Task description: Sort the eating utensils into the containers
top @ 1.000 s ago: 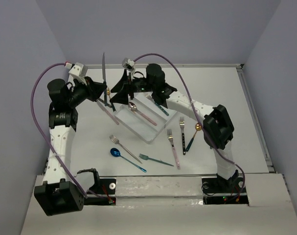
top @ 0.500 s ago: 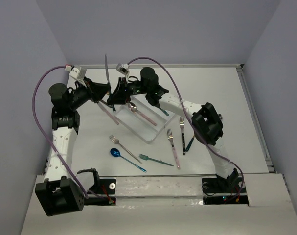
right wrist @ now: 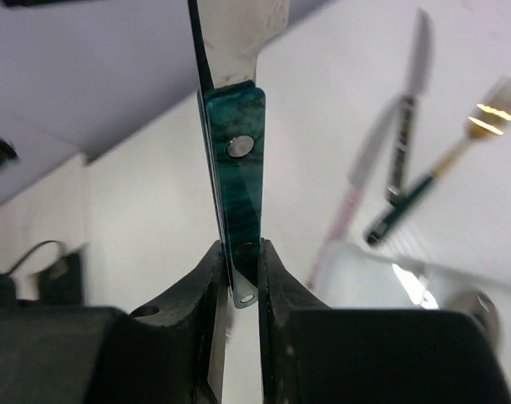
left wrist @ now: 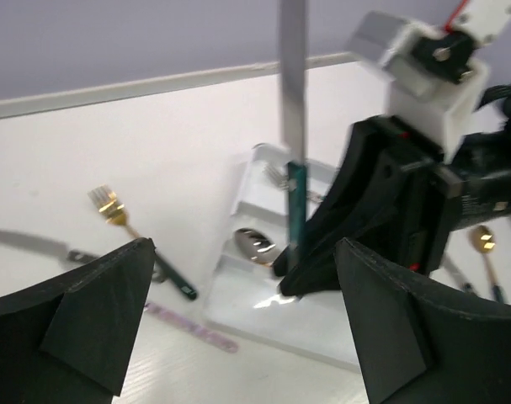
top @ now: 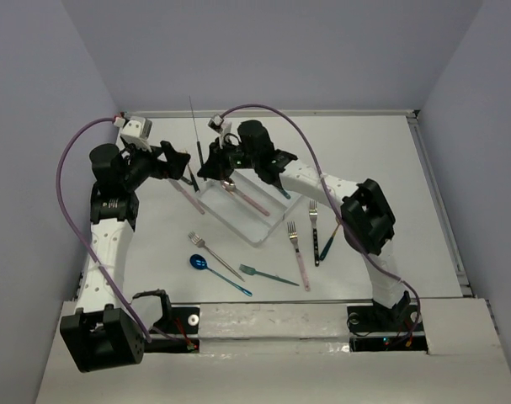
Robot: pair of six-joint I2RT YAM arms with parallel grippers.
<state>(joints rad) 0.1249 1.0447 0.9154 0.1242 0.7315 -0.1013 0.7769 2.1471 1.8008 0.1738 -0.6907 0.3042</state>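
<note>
The left arm (top: 108,215) reaches in from the left edge of the white worktop (top: 390,168). Its jaws stand wide open and hold nothing; in the left wrist view the two black fingers (left wrist: 78,311) frame the scene with a broad gap between them. Just beyond them lie a gold-headed fork with a dark teal handle (left wrist: 110,204) and a pink-handled utensil (top: 188,195), both flat on the worktop beside the left end of the white three-compartment tray (top: 253,231).

Next comes a steel knife with a marbled teal handle (left wrist: 293,84), held upright in the air above the tray's left end, blade pointing up. The right arm's jaws are clamped on the lower end of its handle, which the right wrist view shows pinched between both fingers (right wrist: 200,286).

In the tray lie a silver spoon with a pink handle (top: 245,197) and, in a compartment further right, a teal-handled utensil (top: 278,185).

On the worktop nearer the arm bases lie a silver fork (top: 213,254), a blue spoon (top: 215,272), a teal fork (top: 268,275), a pink-handled fork (top: 299,252), a dark-handled fork (top: 314,229) and a gold-headed, teal-handled spoon (top: 331,240), partly hidden by the right arm.
</note>
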